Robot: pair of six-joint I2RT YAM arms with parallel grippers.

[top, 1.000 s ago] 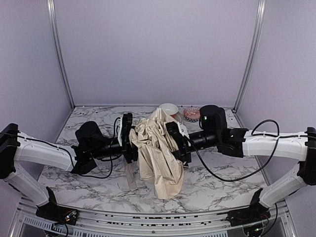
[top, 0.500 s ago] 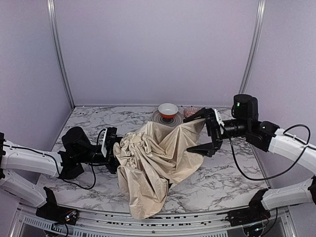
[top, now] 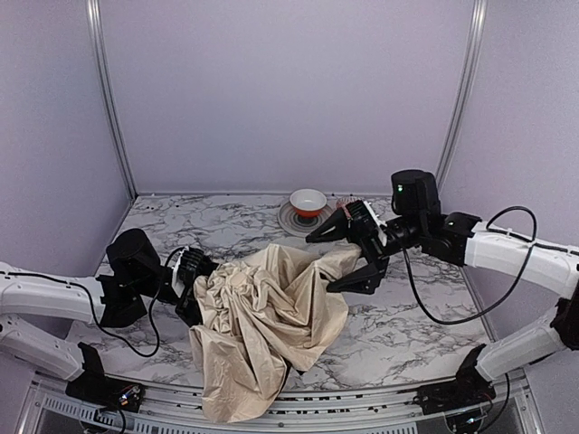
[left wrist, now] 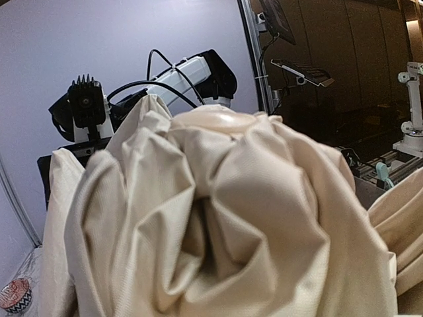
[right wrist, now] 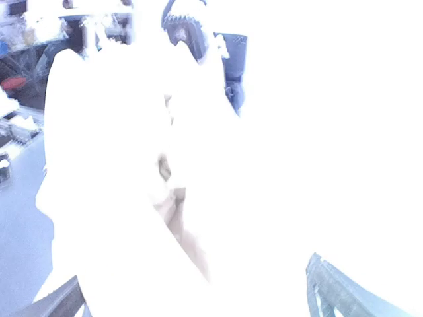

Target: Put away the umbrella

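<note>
The umbrella (top: 262,316) hangs in a loose heap above the table's (top: 389,348) front edge, with one flap hanging over. Your right gripper (top: 342,259) is spread wide at its right tip. The left gripper (top: 190,284) pinches the cloth. Bunch it in slowly, away from the bowl (top: 308,200).

Lilac walls (top: 289,90), marbled tabletop (top: 407,334), metal posts (top: 110,99)

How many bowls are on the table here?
2. A red-and-white bowl sits on a grey plate at the table's far middle. A patterned bowl just right of it is mostly hidden by the right tool. The umbrella may cover more.
</note>
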